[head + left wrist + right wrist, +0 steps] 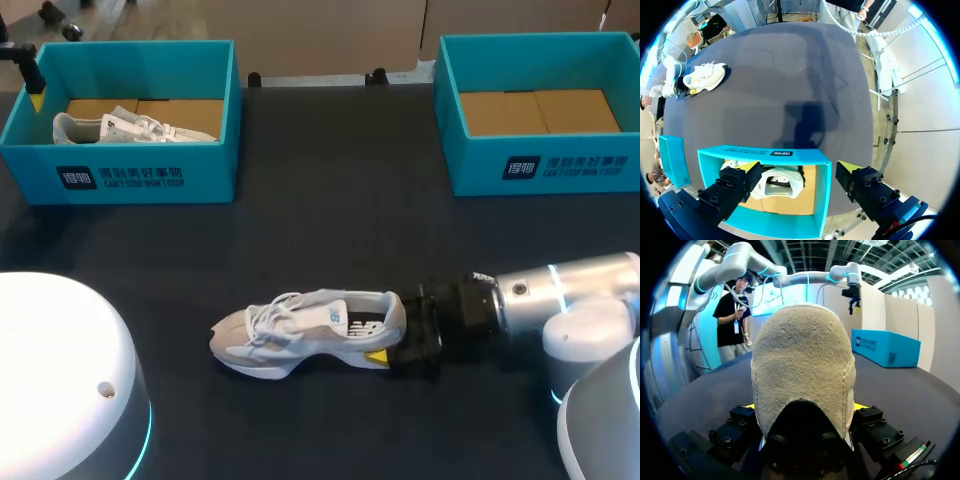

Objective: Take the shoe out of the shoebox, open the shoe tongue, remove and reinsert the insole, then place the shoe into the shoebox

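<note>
white shoe [290, 328] clamped in right gripper [392, 332]

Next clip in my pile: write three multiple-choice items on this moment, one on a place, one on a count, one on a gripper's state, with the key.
1. Where is the white shoe at the right gripper?
A. inside a shoebox
B. on the table
C. lifted in the air
2. How many teal shoeboxes are there?
A. one
B. two
C. three
3. The left gripper is:
A. open
B. shut on a shoe
C. shut on an insole

Key:
1 B: it lies on the dark tabletop, its heel between the fingers.
2 B: the left shoebox holds a second shoe; the right shoebox holds none.
3 A: its fingers stand apart above the left shoebox, touching nothing.
</note>
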Available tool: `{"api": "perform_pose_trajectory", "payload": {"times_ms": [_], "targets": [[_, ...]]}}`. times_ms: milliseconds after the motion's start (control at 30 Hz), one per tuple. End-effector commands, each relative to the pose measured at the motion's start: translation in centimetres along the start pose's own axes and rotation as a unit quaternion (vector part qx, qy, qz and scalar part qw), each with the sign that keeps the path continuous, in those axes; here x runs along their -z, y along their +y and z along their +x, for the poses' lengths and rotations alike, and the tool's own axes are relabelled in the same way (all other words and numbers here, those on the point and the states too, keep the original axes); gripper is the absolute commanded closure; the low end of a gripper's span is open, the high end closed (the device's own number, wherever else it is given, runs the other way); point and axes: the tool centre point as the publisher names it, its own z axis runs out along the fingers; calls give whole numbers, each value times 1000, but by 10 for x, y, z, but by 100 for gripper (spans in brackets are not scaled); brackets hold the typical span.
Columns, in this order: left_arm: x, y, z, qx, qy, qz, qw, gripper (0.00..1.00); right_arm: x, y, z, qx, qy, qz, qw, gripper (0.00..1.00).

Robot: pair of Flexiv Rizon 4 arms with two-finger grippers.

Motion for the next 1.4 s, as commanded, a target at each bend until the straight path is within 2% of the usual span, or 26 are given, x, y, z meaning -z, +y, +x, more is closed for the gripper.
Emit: {"api": "perform_pose_trajectory", "payload": {"times_ms": [33,567,633,700,733,767,800,833,867,900,1367,1400], "targets": [[0,0,0,0,1,0,1000,0,3,1,-1,-1,-2,-1,1000,100],[0,0,0,0,1,0,1000,0,3,1,-1,-1,-2,-1,1000,100],[9,-16,-14,25,1,-8,1000,0,3,1,-1,-1,-2,-1,1000,100],[17,-34,-30,75,-7,23,997,0,3,1,-1,-1,-2,-1,1000,100],[19,-42,-40,136,-1,35,990,0,3,1,-1,-1,-2,-1,1000,100],[17,-47,-51,227,37,54,972,0,3,1,-1,-1,-2,-1,1000,100],[13,-51,-59,323,53,78,942,0,3,1,-1,-1,-2,-1,1000,100],[11,-59,-64,371,36,85,924,0,3,1,-1,-1,-2,-1,1000,100],[10,-74,-71,405,32,50,912,0,3,1,-1,-1,-2,-1,1000,100],[10,-88,-79,406,21,33,913,0,3,1,-1,-1,-2,-1,1000,100],[10,-88,-79,406,21,33,913,0,3,1,-1,-1,-2,-1,1000,100],[10,-98,-86,432,27,43,900,0,3,1,-1,-1,-2,-1,1000,100]]}}
